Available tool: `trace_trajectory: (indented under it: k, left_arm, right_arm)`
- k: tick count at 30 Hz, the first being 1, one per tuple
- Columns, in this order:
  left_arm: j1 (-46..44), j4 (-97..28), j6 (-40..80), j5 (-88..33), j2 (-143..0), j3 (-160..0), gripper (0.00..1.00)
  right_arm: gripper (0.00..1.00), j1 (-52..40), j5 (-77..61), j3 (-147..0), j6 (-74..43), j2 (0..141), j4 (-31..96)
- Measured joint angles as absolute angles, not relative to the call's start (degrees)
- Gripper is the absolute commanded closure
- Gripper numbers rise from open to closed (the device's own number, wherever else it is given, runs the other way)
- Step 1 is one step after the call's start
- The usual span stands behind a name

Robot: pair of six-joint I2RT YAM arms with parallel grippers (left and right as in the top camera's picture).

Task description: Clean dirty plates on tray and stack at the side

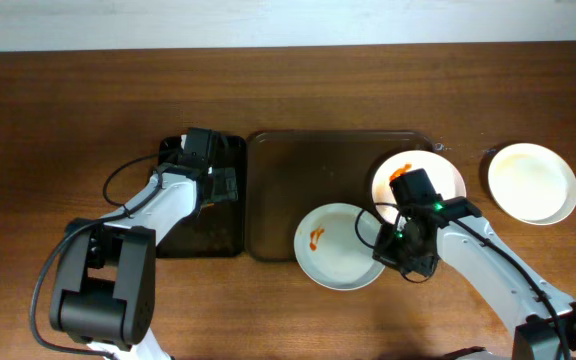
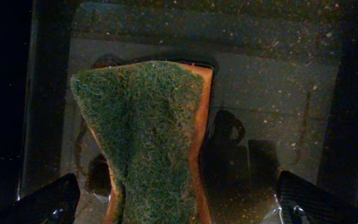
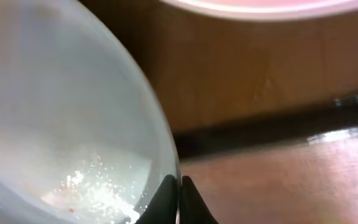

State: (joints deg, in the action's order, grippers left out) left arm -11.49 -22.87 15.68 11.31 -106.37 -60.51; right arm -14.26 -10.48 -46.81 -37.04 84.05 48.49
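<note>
Closest to me, the right gripper [image 3: 179, 193] has its fingers pinched tight on the rim of a white plate [image 1: 333, 250], grabbing it at its right edge. That plate has a little red smear on it and sits at the front of the brown tray [image 1: 298, 180], hanging out past the tray's front lip; can't tell if it's lifted or resting. Just behind it on the tray is a second dirty plate [image 1: 450, 180] with an orange-red streak, partly hidden by the arm. Off to the right on the bare table [image 1: 68, 100] there's a clean white plate [image 1: 533, 182] by itself. Further over on the left, the left gripper [image 2: 178, 180] is down in the black bin [image 1: 213, 235] with its fingers spread wide, not clamping anything, and the green-and-orange sponge [image 2: 148, 130] lies between them.
</note>
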Motion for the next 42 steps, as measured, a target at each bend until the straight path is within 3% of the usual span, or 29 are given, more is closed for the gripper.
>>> trace_trajectory:
  k: [9, 12, 18, 20, 26, 31, 33, 38, 39, 42]
  left_arm:
    - [-11.49, -22.9, 15.68, 11.29, -106.37, -60.53, 0.0]
    - [-11.49, -22.9, 15.68, 11.31, -106.39, -60.53, 0.0]
    - [-11.49, -22.87, 15.68, 11.31, -106.39, -60.53, 0.0]
    - [-11.49, -22.9, 15.68, 11.29, -106.39, -60.53, 0.0]
    - [-11.49, -22.87, 15.68, 11.31, -106.39, -60.53, 0.0]
    - [-11.49, -17.69, 15.66, 11.33, -106.43, -60.38, 0.0]
    - [-11.49, -17.34, 16.12, 10.57, -106.45, -60.42, 0.0]
    - [-11.49, -16.8, 17.87, 2.87, -106.52, -60.42, 0.0]
    - [-11.49, -16.82, 17.87, 2.42, -106.52, -60.42, 0.0]
    - [-11.49, -16.8, 17.89, 1.83, -106.52, -60.42, 0.0]
  right_arm:
    - [0.96, -14.48, -5.69, -47.46, -36.99, 85.17, 25.3]
    - [0.96, -18.98, -4.4, -47.48, -36.75, 90.37, 18.74]
    - [0.57, -19.84, -3.92, -47.66, -34.02, 92.07, 17.87]
    - [0.52, -17.23, -5.52, -51.37, -32.21, 92.23, 23.51]
    - [0.52, -16.16, -6.79, -66.92, -29.82, 92.55, 40.91]
    - [0.51, -21.28, -5.41, -64.05, -29.32, 96.73, 39.53]
    - [0.44, -21.28, -4.67, -63.79, -29.23, 97.03, 37.95]
    - [0.41, -21.26, -3.36, -63.79, -28.49, 99.81, 32.23]
    - [0.42, -21.26, -2.57, -63.77, -28.47, 101.58, 31.0]
    - [0.59, -21.26, -0.99, -63.77, -28.38, 105.82, 28.03]
